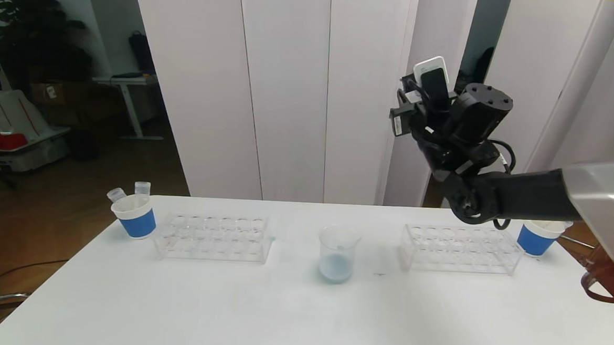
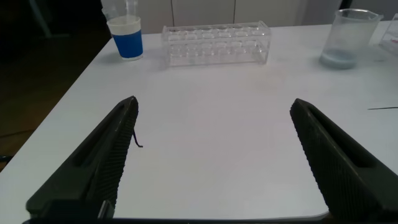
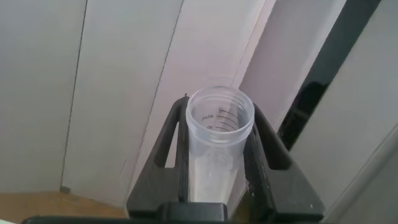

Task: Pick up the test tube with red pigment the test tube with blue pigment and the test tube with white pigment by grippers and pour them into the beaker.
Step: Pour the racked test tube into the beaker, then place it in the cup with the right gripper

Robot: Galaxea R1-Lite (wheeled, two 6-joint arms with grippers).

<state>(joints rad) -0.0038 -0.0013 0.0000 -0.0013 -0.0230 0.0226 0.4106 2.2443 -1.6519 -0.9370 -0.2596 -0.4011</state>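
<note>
Right gripper (image 3: 217, 180) raised above table (image 1: 300, 309), fingers pinching clear test tube (image 3: 219, 134): light, slick, crushable plastic; grip mid-barrel. Left gripper (image 2: 214, 162) fingers spread, idle, low over table.

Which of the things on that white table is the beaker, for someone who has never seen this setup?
Start with the white table and its two clear tube racks, the left rack and the right rack. The beaker stands alone in the gap between them. Unlike the blue-banded paper cups at the table's ends, it is clear glass with a pouring lip and holds pale blue liquid at the bottom.
</note>
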